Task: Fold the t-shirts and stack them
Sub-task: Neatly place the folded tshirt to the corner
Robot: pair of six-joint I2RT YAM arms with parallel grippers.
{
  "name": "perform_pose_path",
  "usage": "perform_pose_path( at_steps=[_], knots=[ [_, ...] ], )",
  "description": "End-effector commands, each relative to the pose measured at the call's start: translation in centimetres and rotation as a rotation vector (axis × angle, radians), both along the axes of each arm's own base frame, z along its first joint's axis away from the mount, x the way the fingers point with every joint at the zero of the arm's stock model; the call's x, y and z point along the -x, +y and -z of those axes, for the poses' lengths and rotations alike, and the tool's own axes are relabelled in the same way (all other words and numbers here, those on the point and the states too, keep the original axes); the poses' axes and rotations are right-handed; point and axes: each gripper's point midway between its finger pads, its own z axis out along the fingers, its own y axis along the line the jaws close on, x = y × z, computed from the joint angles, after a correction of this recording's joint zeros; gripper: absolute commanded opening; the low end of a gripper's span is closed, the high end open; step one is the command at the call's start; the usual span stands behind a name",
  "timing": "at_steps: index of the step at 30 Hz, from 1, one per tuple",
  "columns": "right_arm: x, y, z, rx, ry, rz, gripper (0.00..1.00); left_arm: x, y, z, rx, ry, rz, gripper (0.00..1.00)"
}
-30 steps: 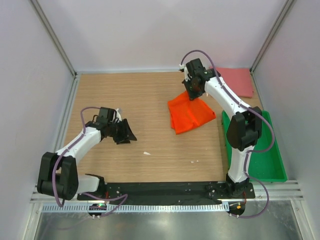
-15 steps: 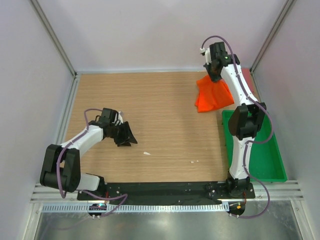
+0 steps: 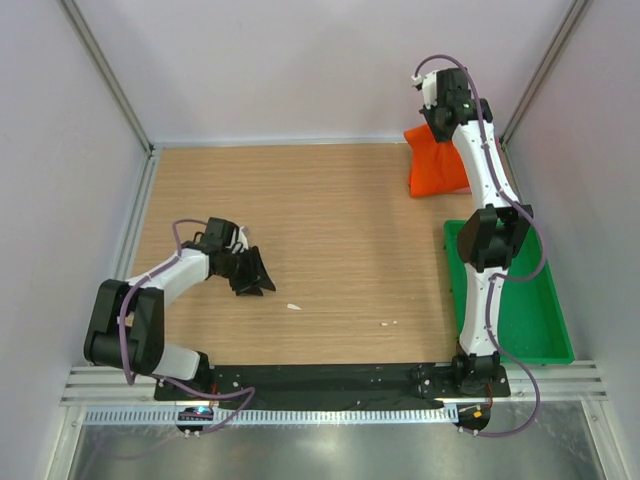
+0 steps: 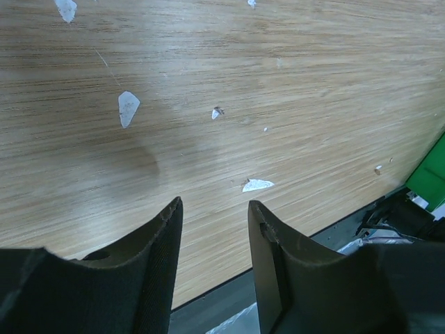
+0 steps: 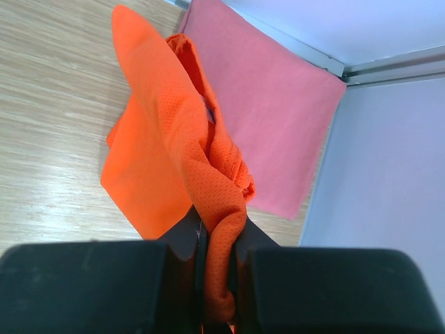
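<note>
- Orange t-shirt [image 5: 174, 139]: cloth; was matt, a fine perforated mesh knit, softly creased.
- Pink-red t-shirt [image 5: 271, 111]: cloth; was matt, with a smoother, closer weave.
- Table [image 4: 292, 90]: pale wood-grain top; was smooth with a faint sheen. White flecks [image 4: 128, 108] on it looked like paper or paint.
- Green tray [image 3: 540, 335]: plastic; was smooth and slightly glossy.
- Left gripper [image 4: 214, 209]: was matt black. Its pads [image 4: 163, 250] were finely textured.
- Right arm [image 3: 480, 168]: shells were smooth white plastic.
- Frame post [image 3: 107, 75]: was dull bare metal.
</note>
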Motion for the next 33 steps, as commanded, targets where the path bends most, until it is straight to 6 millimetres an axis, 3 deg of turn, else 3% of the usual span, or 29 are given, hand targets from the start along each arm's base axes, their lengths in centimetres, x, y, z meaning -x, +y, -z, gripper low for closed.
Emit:
perform_pose_path(
  at_steps=[1,8,17,20,25,33],
  knots=[
    [-1.0,-0.6,-3.4,0.038,-0.099,-0.01,0.02,-0.1,-0.3,0.2,0.024,-0.003,0.02,0.44],
    [0.7,-1.6,-6.1,0.032,-0.127,-0.022,0.01,-0.2,-0.5,0.3,0.031,0.003,0.022,0.43],
    [1.0,-3.0,-6.6,0.051,-0.136,-0.009,0.02,-0.2,-0.6,0.4,0.039,0.011,0.023,0.43],
    [0.1,-3.5,-6.2,0.035,-0.146,-0.01,0.02,-0.1,-0.7,0.5,0.042,0.021,0.026,0.43],
    [-1.4,-4.0,-3.8,0.027,-0.117,-0.006,0.02,-0.1,-0.8,0.6,0.046,0.029,0.03,0.43],
    [-4.1,-4.0,-2.3,0.015,-0.152,-0.032,0.01,0.3,-0.8,1.2,0.048,0.057,0.036,0.43]
  ],
)
